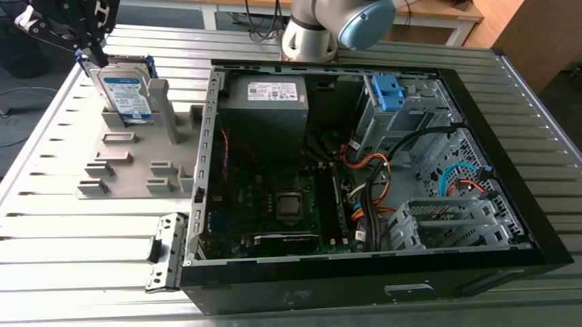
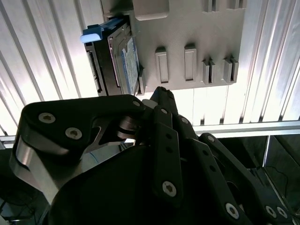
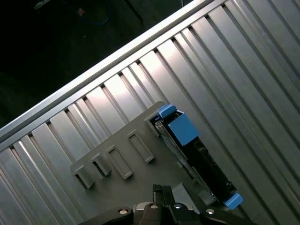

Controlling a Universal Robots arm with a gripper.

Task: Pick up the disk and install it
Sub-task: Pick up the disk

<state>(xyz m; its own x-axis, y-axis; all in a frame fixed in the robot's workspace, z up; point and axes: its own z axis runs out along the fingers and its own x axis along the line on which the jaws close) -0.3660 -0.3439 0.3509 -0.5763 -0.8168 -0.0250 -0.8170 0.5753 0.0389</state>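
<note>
The disk (image 1: 125, 92) stands on edge in a slot at the far end of a grey rack (image 1: 127, 167), label facing the near side and blue frame showing along its top. The hand (image 1: 88, 51) hangs just over the disk's upper corner, the one farthest from the rack's near end. It is shut, but I cannot tell whether it touches the frame. In both wrist views the disk (image 2: 119, 61) (image 3: 197, 154) sits at the rack's (image 2: 197, 42) (image 3: 136, 164) edge, with the hand (image 2: 157, 93) low and close beside it.

The rest of the rack holds only small, low posts and slots. An upright grey post of the rack stands just beside the disk's face.

The rack lies on a ribbed metal worktop (image 1: 54, 225). Just beside the rack, on the exterior view's right, sits an open black computer case (image 1: 509, 184) holding a grey box (image 1: 266, 102), a blue bracket (image 1: 388, 92) and loose cables. The arm's base (image 1: 332, 27) rises beyond the case.

Bare worktop lies along the rack's other sides, and the worktop's edge runs close to the left of the disk in the exterior view.
</note>
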